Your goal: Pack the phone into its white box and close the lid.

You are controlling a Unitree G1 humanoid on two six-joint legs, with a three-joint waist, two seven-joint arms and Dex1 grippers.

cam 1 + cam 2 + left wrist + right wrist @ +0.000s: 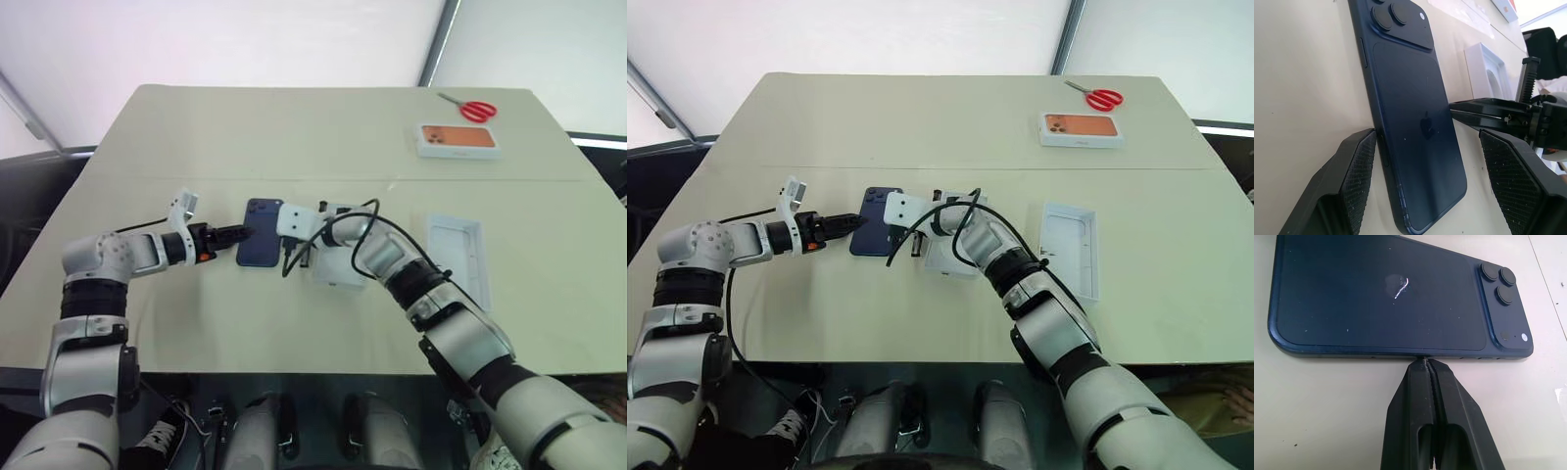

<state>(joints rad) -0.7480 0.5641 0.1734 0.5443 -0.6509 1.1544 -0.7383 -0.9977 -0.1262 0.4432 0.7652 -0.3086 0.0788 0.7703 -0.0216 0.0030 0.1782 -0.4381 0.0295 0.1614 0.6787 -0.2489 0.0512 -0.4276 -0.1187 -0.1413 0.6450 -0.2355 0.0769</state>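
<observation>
Here the left fingers (1359, 169) are open by the phone (261, 233), right fingers (1426, 377) together at its edge — it may skid across the bench (294, 127).

Left tool (1425, 181) fingers spread wide; right tool (1428, 363) fingers pressed together, arms converging.

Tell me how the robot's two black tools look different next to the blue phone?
The left tool is open, its fingers at one long side of the phone; the right tool is shut, its fingers pressed together. The left tool is at one long edge of the phone; the right tool's tip sits against the other long edge. Both are black and low by the phone on the table.
</observation>
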